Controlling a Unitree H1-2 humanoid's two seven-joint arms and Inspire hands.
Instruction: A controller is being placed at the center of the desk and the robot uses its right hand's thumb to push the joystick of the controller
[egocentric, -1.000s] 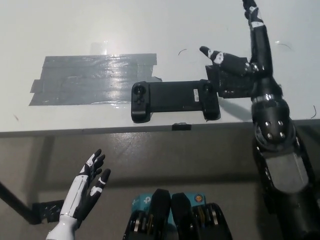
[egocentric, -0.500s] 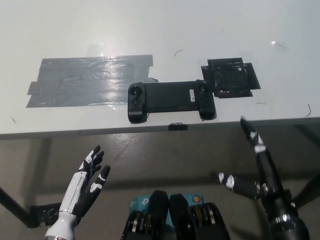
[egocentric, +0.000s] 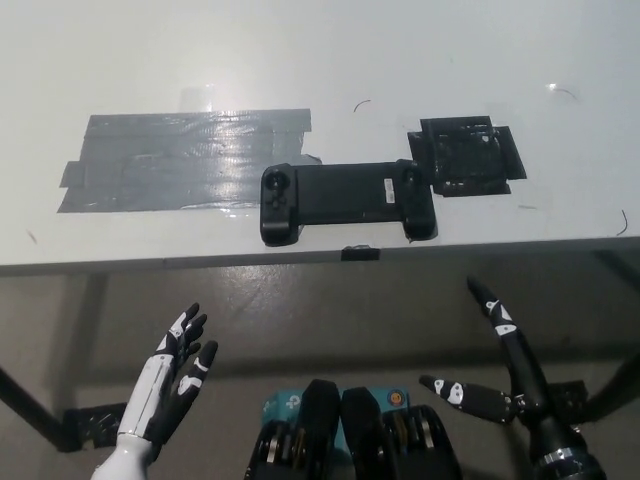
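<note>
Black and spread wide, the robot's right hand (egocentric: 505, 375) hangs low at the near right, below the desk edge and off the surface; its fingers (egocentric: 492, 310) point away from one another, one up toward the desk and one out to the left, and it has hold of nothing. We see it well apart from the long black handheld controller (egocentric: 347, 200), which lies flat on the white desk (egocentric: 320, 50) near the front edge, roughly in the middle of the view, its long side running left to right. We can make out a round joystick (egocentric: 279, 184) on the controller's left grip and a second small stick (egocentric: 409, 176) on its right grip; nothing touches either one. To the left of the controller a broad patch of grey duct tape (egocentric: 185, 160) is stuck to the desk, its right end reaching the controller's far left corner; just beside the controller's right end sits a smaller square patch of black tape (egocentric: 465, 155). A small dark tab (egocentric: 360, 254) sits on the desk's front edge just near of the controller. We find the white left hand (egocentric: 172, 380) resting at the near left, also below the desk, fingers apart and empty.
</note>
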